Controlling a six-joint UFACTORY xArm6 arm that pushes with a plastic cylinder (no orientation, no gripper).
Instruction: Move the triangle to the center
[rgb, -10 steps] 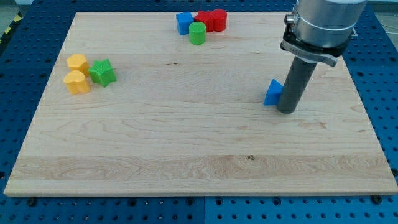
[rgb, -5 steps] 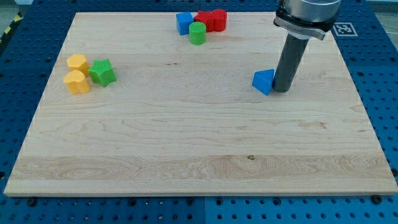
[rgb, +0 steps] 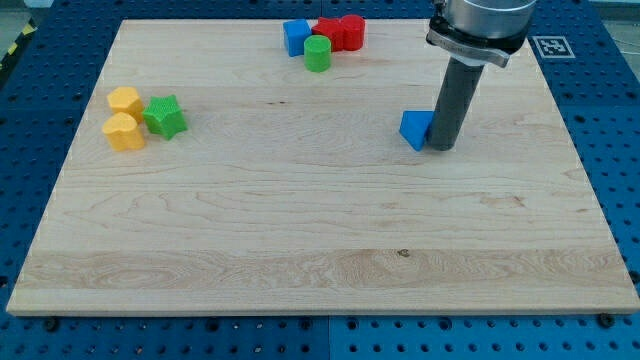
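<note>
The blue triangle (rgb: 414, 129) lies on the wooden board (rgb: 300, 230), right of the board's middle and a little above it. My tip (rgb: 441, 148) stands against the triangle's right side, touching it. The dark rod rises from there to the arm at the view's top right and hides part of the triangle's right edge.
At the view's top centre sit a blue block (rgb: 296, 37), a green cylinder (rgb: 318, 54) and two red blocks (rgb: 339, 32). At the view's left sit two yellow blocks (rgb: 125, 117) and a green star (rgb: 164, 116). Blue perforated table surrounds the board.
My tip has moved left and up the view, pushing the blue triangle left and up with it. The other blocks have not moved.
</note>
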